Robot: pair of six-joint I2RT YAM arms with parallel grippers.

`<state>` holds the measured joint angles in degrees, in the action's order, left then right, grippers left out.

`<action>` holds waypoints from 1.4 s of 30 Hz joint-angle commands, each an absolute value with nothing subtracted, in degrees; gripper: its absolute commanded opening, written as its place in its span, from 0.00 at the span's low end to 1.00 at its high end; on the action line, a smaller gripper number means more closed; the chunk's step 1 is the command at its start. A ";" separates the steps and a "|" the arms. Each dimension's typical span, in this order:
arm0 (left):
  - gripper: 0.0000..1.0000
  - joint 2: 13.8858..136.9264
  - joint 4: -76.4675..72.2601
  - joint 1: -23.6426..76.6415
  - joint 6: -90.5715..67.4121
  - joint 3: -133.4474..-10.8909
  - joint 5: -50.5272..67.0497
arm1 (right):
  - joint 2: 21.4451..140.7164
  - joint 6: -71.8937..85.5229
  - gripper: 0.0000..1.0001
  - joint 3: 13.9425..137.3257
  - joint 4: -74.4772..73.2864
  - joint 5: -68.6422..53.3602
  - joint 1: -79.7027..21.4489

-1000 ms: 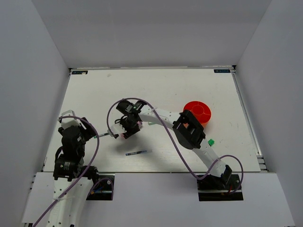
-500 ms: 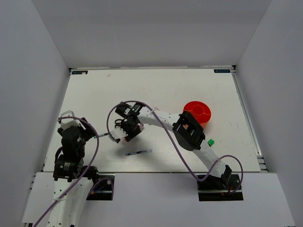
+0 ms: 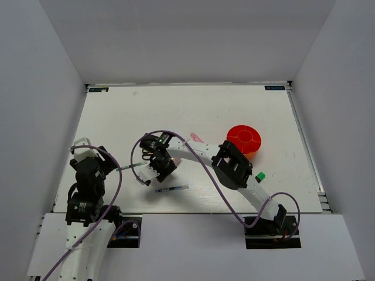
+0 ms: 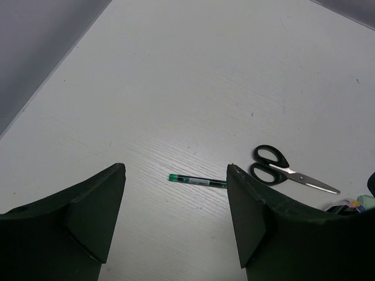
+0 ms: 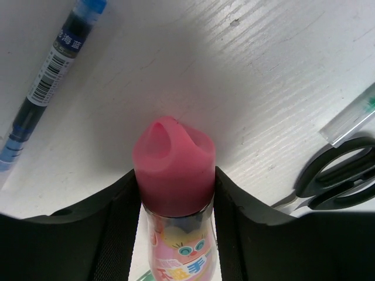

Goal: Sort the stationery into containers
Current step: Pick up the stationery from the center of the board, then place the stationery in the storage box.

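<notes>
The right hand (image 3: 151, 171) has slid nearer, and its fingers have come in. Now they press on both sides of the pink tube (image 5: 174, 155), so the right hand is grasping the tube. I think the grab is done, and the next job is to lift the tube and carry it to the red cup (image 3: 244, 139), which sits well off to the right.

The tube is not in the cup yet. It is down low by the surface (image 3: 117, 111), left of the middle, with its pink cap poking out past the fingers. I cannot tell if it has left the surface.

The right arm reaches a long way across from its base at the near right, and the hand tips down. A blue pen (image 5: 44, 82) lies just beside the hand on the near side, and black scissors (image 4: 287, 172) lie close by too.

The left hand (image 4: 176, 222) is released, with its fingers wide and nothing between them. Its arm is folded back at the near left. A green pen (image 4: 198, 181) lies on the surface just in front of it.
</notes>
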<state>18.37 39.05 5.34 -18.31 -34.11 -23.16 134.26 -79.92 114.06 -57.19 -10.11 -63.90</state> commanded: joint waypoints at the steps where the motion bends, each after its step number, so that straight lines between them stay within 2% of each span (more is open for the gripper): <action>1: 0.80 17.93 39.29 5.01 -18.46 -33.57 -24.35 | 137.28 -79.28 0.38 114.35 -60.21 -9.76 -64.25; 4: 0.80 17.84 39.29 5.10 -18.37 -33.40 -24.70 | 137.11 -78.14 0.31 113.21 -60.03 -9.41 -64.07; 7: 0.80 17.93 39.37 5.10 -18.37 -33.31 -25.22 | 136.50 -74.47 0.12 113.29 -59.94 -8.70 -63.90; 8: 0.80 17.84 39.46 5.10 -18.28 -33.31 -25.40 | 135.89 -73.57 0.00 113.64 -60.12 -8.61 -63.72; 26: 0.80 19.34 38.41 4.92 -17.66 -31.99 -27.95 | 115.24 -32.63 0.00 116.90 -46.94 -6.93 -51.60; 32: 0.80 20.48 37.88 5.01 -17.05 -31.64 -26.29 | 103.83 -23.83 0.00 110.66 -41.32 -11.33 -43.51; 37: 0.80 21.18 37.79 5.01 -16.96 -31.47 -25.58 | 92.56 -17.32 0.00 98.02 -29.40 -15.72 -33.50; 40: 0.80 21.36 37.62 5.01 -16.87 -31.46 -24.79 | 87.11 -13.02 0.00 92.29 -27.25 -20.72 -25.78; 42: 0.80 21.79 37.53 5.10 -16.96 -31.46 -24.35 | 83.95 -10.64 0.00 88.35 -26.55 -28.45 -20.68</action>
